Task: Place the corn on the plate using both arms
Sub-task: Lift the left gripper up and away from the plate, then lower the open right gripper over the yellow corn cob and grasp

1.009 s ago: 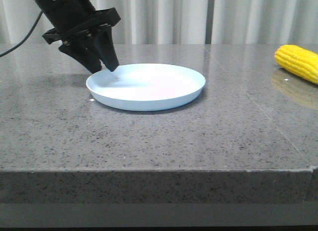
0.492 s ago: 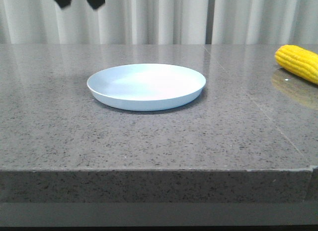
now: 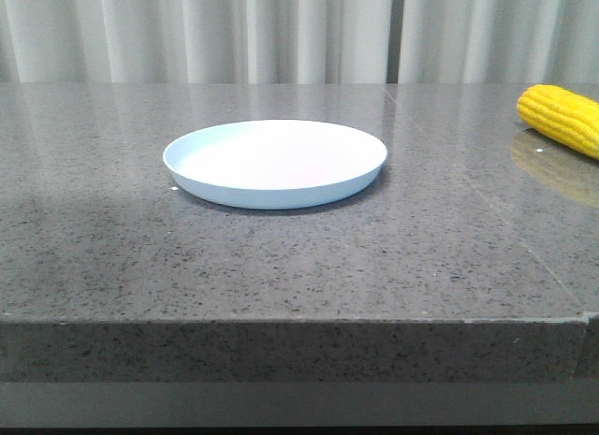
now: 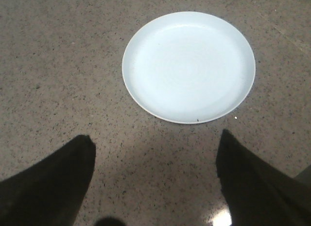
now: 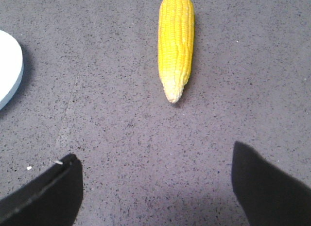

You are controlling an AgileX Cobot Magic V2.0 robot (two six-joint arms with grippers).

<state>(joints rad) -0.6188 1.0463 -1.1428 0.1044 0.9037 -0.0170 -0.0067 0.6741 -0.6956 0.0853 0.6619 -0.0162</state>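
The pale blue-white plate [image 3: 275, 161] lies empty on the grey stone table, left of centre; it also shows in the left wrist view [image 4: 188, 65] and its edge in the right wrist view [image 5: 8, 70]. The yellow corn [image 3: 564, 117] lies on the table at the far right edge; in the right wrist view the corn [image 5: 176, 41] points its paler tip toward my fingers. My left gripper [image 4: 155, 144] is open and empty, high above the table beside the plate. My right gripper [image 5: 154, 160] is open and empty above the table, apart from the corn. Neither gripper shows in the front view.
The grey speckled stone table [image 3: 299, 257] has its front edge near the camera. White curtains [image 3: 299, 33] hang behind the table.
My left gripper, which was at the plate's far left rim, has lifted up and out of the front view. The plate and the corn have stayed in place.
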